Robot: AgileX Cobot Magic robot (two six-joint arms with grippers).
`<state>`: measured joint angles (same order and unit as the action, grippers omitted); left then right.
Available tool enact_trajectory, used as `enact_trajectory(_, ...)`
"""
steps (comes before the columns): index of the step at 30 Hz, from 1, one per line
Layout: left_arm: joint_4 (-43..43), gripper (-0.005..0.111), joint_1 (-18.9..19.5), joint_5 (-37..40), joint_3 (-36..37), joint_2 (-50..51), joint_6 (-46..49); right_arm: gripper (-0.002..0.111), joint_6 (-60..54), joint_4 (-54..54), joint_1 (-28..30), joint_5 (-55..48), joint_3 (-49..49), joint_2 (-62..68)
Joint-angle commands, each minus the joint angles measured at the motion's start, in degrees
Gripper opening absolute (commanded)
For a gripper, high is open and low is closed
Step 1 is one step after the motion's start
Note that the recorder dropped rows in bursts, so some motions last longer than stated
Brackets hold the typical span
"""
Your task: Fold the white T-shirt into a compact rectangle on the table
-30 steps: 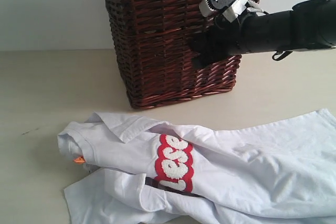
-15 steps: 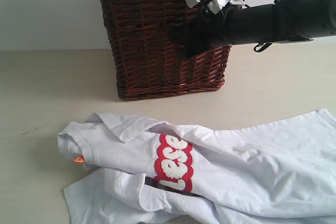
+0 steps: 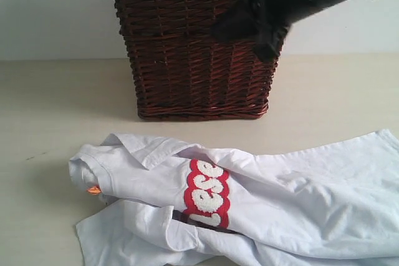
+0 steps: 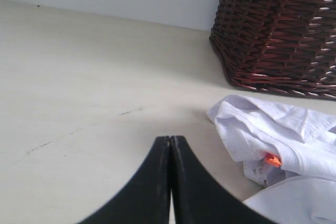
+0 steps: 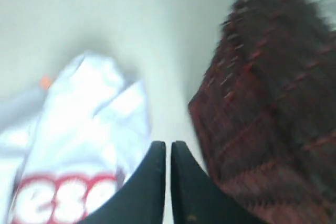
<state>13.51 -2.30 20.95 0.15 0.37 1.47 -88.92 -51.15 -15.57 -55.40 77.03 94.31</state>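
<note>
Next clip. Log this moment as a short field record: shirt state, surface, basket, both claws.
shirt: white T-shirt, crumpled, not folded, red-outlined lettering partly showing
tag: orange tag visible at the neck end
surface: table, shirt lies on it
basket: dark wicker basket, behind the shirt, apart from it
left: left claw shut, empty, over bare table near the neck end
right: right claw shut, empty, raised by the basket

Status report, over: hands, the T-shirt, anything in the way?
Left hand shut, empty. Right hand shut, empty, up by the wicker basket. White T-shirt crumpled on the table, unfolded. Basket stands behind it, not touching.
</note>
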Motion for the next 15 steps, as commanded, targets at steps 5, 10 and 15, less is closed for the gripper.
enact_trajectory(5,0.42,0.000,-0.30,-0.15,-0.15,-0.37,-0.18,0.005,6.17,42.36,1.01,-14.56,-8.80,-12.34)
enact_trajectory(10,0.42,0.000,-0.30,-0.15,-0.15,-0.37,-0.18,0.005,5.46,39.17,8.97,-14.56,-19.06,-10.87)
enact_trajectory(15,0.42,0.000,-0.30,-0.15,-0.15,-0.37,-0.18,0.005,11.45,34.95,16.29,11.60,-27.09,-4.77)
